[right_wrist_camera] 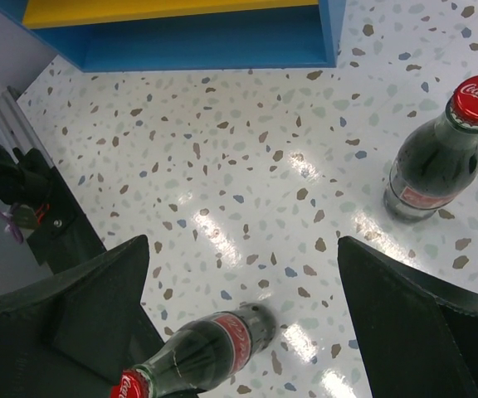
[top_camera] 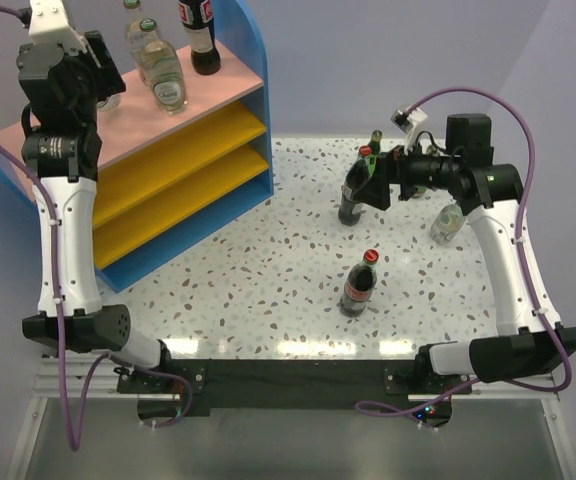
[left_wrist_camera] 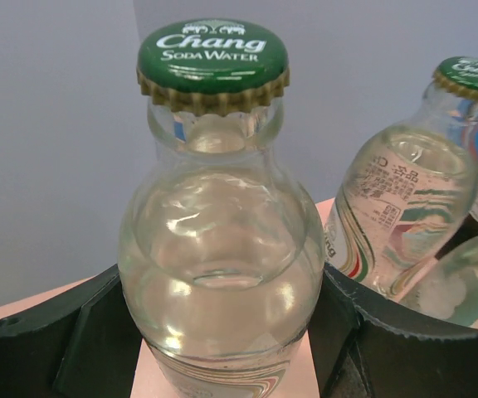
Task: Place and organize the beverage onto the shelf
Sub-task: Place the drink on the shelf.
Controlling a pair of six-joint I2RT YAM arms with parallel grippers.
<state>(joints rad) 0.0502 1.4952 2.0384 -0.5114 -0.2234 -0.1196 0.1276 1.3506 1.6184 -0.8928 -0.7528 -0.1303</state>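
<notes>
1. Two tools show in these views, one on each arm.
2. The left tool [left_wrist_camera: 222, 286] is up by the pink top board of the shelf [top_camera: 208, 95].
3. It pinches a clear bottle [left_wrist_camera: 222, 240] with a green cap. One black finger presses on each side of the round body.
4. The clear bottle stands up straight between those fingers. Pink board shows under it, but its bottom is hidden, so I cannot tell if it touches the board.
5. Just past one finger of the left tool stands another clear bottle [left_wrist_camera: 405, 195] with a green cap. More glass shows close beside it.
6. The right tool [right_wrist_camera: 243, 245] is high over the speckled bench [right_wrist_camera: 247, 141]. Its fingers are spread wide apart.
7. A cola bottle [right_wrist_camera: 202, 352] with a red cap stands on the bench, apart from those spread fingers.
8. A second cola bottle [right_wrist_camera: 434, 162] stands ahead of the right tool and off to one side, apart from it.
9. Far ahead of the right tool is the blue bottom of the shelf.
10. From above, a green glass bottle [top_camera: 375, 138] stands just beside the right tool.
</notes>
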